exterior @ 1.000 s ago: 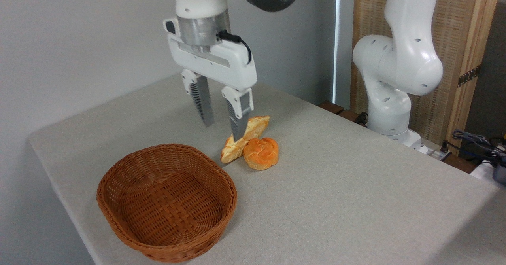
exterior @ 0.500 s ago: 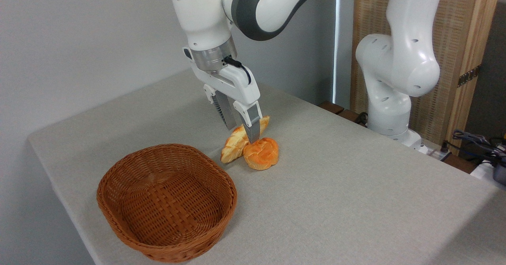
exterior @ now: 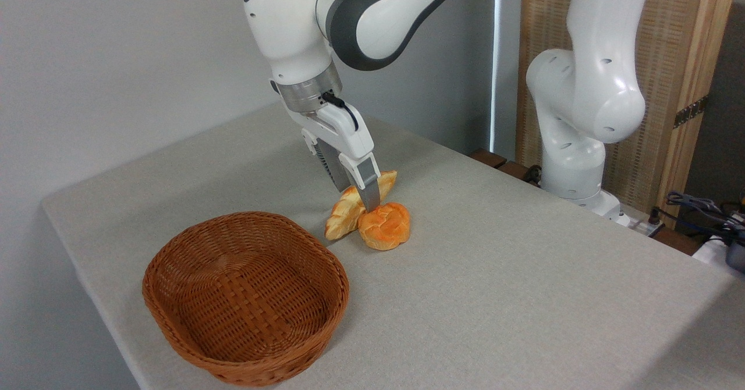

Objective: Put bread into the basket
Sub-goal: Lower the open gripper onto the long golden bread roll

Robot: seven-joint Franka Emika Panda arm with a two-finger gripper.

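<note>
I see my robot arm reaching down from the upper middle, its claw (exterior: pixel 356 199) tilted and lowered onto the bread (exterior: pixel 348 208), a long pale golden braided loaf lying on the grey table (exterior: pixel 512 285). The claw's two fingers (exterior: pixel 369 187) stand one on each side of the loaf's middle, the nearer one crossing in front of it, the farther one partly hidden behind. The fingers are around the loaf, but I cannot tell whether they are pressing on it or still apart from it. The loaf rests on the table, running from lower left to upper right.

Touching the loaf's near right side is a round, deeper-orange knotted bun (exterior: pixel 385 225). The tip of the nearer finger comes down right at the bun's upper edge.

The basket (exterior: pixel 174 314), oval, brown woven wicker with low sides, sits on the table nearer to me and to the left of the bread, close to the table's front-left edge. Nothing lies inside it. Its far rim is near the loaf's lower end but apart from it.

On the right, the white arm base (exterior: pixel 573 169) stands at the table's far side, before a wooden panel (exterior: pixel 681 64).
</note>
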